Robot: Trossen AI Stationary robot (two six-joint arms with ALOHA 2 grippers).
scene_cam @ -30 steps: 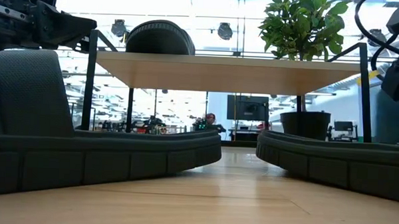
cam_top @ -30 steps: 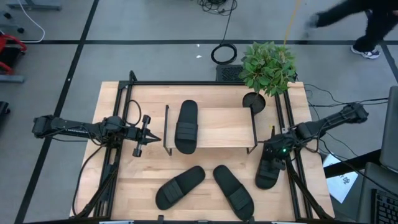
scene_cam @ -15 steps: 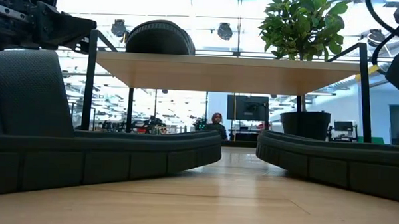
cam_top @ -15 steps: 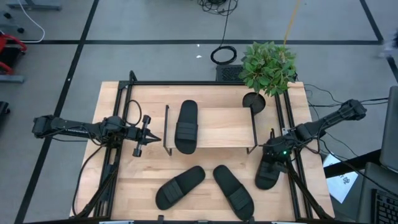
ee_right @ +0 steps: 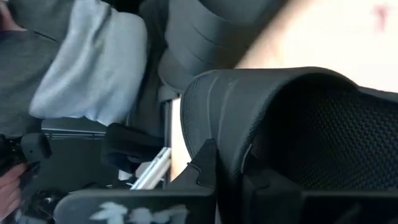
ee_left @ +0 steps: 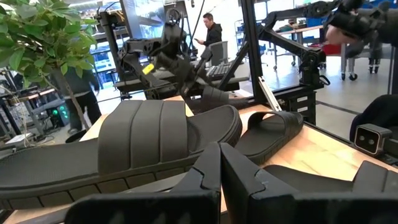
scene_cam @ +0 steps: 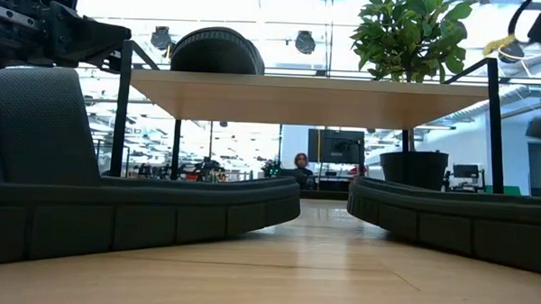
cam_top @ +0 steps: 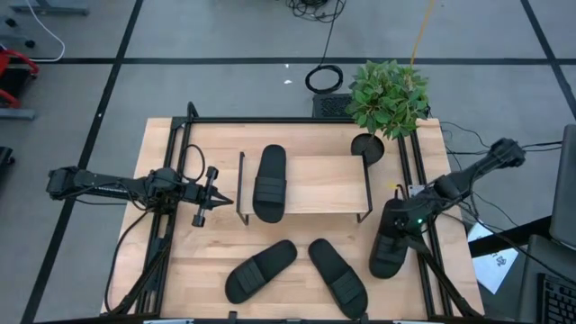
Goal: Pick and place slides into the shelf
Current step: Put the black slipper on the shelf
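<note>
High view: one slide [cam_top: 269, 183] already lies on the shelf [cam_top: 319, 184]; two more [cam_top: 260, 270] [cam_top: 337, 271] sit on the counter [cam_top: 180, 261] in front; the fourth slide [cam_top: 391, 241] is at the counter's right edge w/ the right pincer [cam_top: 402, 221] over its strap end. Left pincer [cam_top: 205, 195] hovers just left of the shelf. Low view: thick matte soles, moulded blocky sidewalls; prob. light foam, soft, bends easily, grippy not slippery, not fragile. Left wrist view: left pincer's fingers [ee_left: 205, 177] pressed together, holding nothing; the wide ribbed strap stands up in an arch. Right wrist view: right pincer clamped on the fourth slide's rim, textured footbed showing beside it. Judgement: the strap or sole edge is the best hold; a grab at one end will likely let the far end droop.
</note>
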